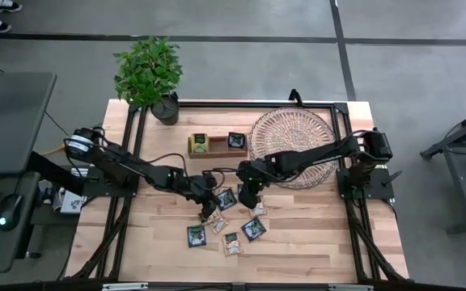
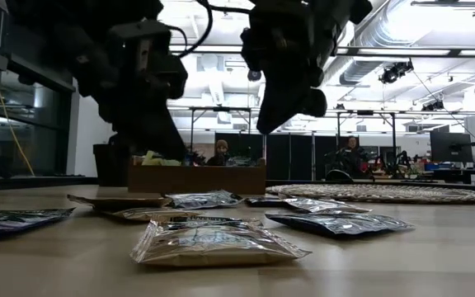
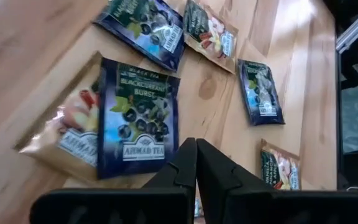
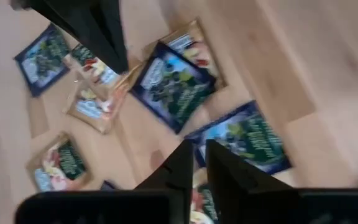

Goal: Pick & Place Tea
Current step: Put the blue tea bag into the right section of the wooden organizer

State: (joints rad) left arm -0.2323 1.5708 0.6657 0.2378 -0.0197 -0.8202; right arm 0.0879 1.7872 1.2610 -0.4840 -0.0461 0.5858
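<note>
Overhead only: tea [image 1: 200, 145] boxed.

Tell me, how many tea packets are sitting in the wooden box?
2. A yellow-green packet stands at the wooden box's end near the plant, a dark packet at its end near the wicker tray. Others could be hidden inside.

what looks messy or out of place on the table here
The tea sachets lie scattered at odd angles on the wooden table in front of the wooden box. In the left wrist view a navy sachet overlaps a beige one. No damage is visible.
</note>
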